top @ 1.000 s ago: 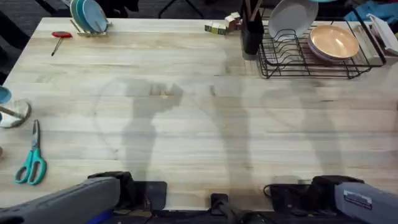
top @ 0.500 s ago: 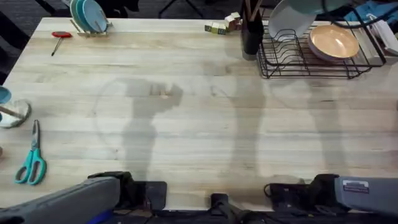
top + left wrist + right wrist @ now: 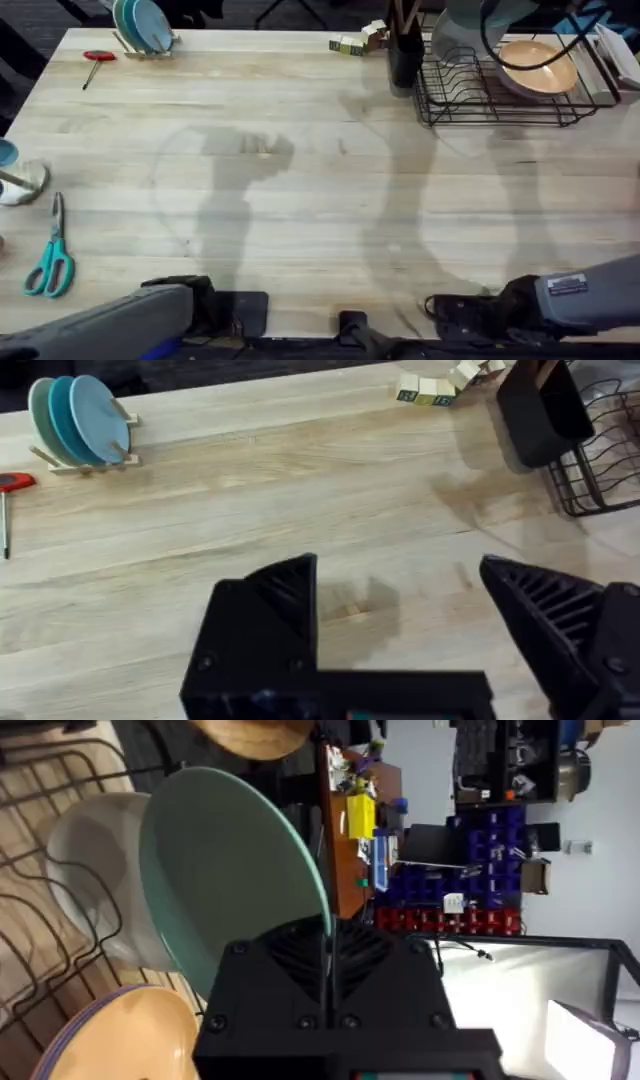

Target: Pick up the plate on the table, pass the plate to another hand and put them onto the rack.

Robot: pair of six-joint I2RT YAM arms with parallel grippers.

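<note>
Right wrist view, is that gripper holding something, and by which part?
Yes. The right gripper is shut on the rim of the round, glossy teal plate, above the black wire rack.

From my station I count one table (image 3: 300, 200), one black wire rack (image 3: 500, 100) and one small wooden plate holder (image 3: 85, 460) with three plates (image 3: 95, 418). One teal plate (image 3: 235, 870), one white plate (image 3: 95, 870), one peach bowl (image 3: 540, 65). One pair of scissors (image 3: 50, 262), one red screwdriver (image 3: 97, 58), one dark utensil cup (image 3: 405, 55).
</note>
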